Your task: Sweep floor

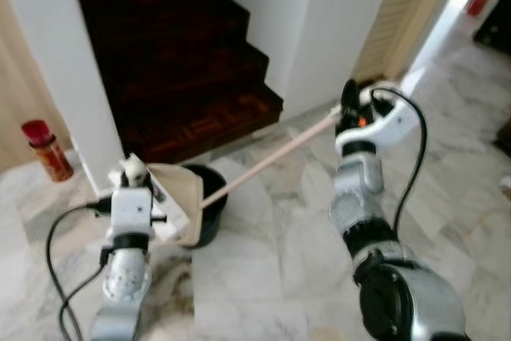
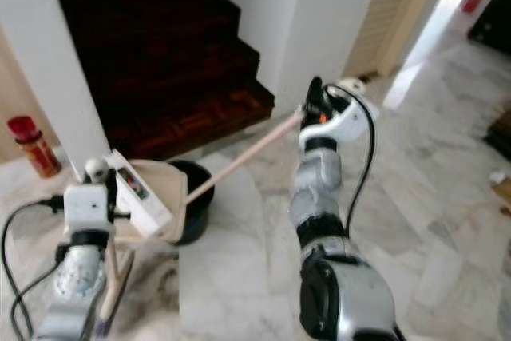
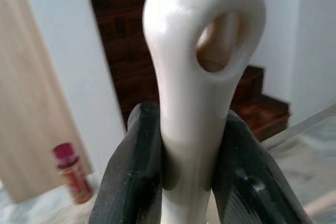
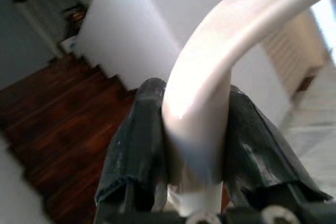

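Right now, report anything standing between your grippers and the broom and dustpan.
Nothing does. The left gripper is already shut on the dustpan handle, and the right gripper is shut on the broom handle. The broom's lower end runs down behind the dustpan near a black bin.

The floor (image 1: 263, 277) is polished marble, pale with grey veins. The stairs (image 1: 184, 61) are dark, glossy wood. The left end effector (image 3: 186, 182) has matt black fingers (image 3: 131, 177) clamped on a glossy cream plastic handle (image 3: 199, 51). Between the right end effector's (image 4: 197, 150) equally matt fingers sits another smooth, shiny cream handle (image 4: 210, 77), its pole (image 1: 271, 157) pale wood.
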{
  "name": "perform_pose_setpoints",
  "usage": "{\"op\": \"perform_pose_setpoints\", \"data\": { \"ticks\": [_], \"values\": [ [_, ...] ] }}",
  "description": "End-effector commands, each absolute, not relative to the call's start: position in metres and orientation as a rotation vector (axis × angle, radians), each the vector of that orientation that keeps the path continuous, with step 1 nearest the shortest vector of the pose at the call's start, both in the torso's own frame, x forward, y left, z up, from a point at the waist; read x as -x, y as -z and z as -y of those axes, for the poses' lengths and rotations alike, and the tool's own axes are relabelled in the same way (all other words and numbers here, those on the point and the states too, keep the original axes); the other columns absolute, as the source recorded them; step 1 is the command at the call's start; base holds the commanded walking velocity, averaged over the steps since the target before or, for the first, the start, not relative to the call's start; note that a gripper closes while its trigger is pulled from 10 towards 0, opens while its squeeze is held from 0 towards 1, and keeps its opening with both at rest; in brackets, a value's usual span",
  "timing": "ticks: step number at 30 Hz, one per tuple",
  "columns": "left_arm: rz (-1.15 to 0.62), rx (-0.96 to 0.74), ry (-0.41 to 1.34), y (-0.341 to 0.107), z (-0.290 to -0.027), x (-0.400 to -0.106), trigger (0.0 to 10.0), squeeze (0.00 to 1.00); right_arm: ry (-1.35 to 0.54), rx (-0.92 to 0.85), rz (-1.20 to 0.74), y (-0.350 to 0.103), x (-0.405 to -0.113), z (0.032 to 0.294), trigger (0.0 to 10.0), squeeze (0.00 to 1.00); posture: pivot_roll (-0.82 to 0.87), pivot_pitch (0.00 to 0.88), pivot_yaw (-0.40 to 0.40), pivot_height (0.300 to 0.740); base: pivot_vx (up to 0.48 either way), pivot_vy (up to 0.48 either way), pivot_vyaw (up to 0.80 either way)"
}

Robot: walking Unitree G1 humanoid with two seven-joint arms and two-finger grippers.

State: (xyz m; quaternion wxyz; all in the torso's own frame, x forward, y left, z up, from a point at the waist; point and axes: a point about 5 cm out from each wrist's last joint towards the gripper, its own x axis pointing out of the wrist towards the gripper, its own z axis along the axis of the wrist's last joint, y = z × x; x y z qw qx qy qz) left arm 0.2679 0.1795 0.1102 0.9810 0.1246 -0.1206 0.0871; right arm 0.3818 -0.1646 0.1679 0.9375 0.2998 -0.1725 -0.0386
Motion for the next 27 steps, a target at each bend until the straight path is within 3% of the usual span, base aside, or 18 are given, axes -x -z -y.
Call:
{"op": "perform_pose_setpoints", "data": {
  "ticks": [1, 16, 18, 27],
  "values": [
    [0.302, -0.254, -0.172, -0.122, -0.179, -0.271, 10.0, 0.0, 0.058, -0.621, 0.445, -0.193, -0.386, 0.162, 10.0, 0.0, 0.13, 0.0, -0.116, 0.74, 0.292, 0.0, 0.0],
    [0.301, -0.255, -0.172, -0.122, -0.179, -0.271, 10.0, 0.0, 0.058, -0.622, 0.444, -0.193, -0.386, 0.162, 10.0, 0.0, 0.13, 0.0, -0.116, 0.74, 0.292, 0.0, 0.0],
    [0.304, -0.253, -0.178, -0.122, -0.179, -0.27, 10.0, 0.0, -0.016, -0.629, 0.459, -0.198, -0.386, 0.15, 10.0, 0.0, 0.13, 0.0, -0.122, 0.74, 0.289, 0.0, 0.8],
    [0.304, -0.253, -0.175, -0.122, -0.179, -0.27, 10.0, 0.0, -0.028, -0.629, 0.456, -0.197, -0.386, 0.149, 10.0, 0.0, 0.14, 0.0, -0.121, 0.74, 0.29, 0.0, 0.8]
  ]
}}
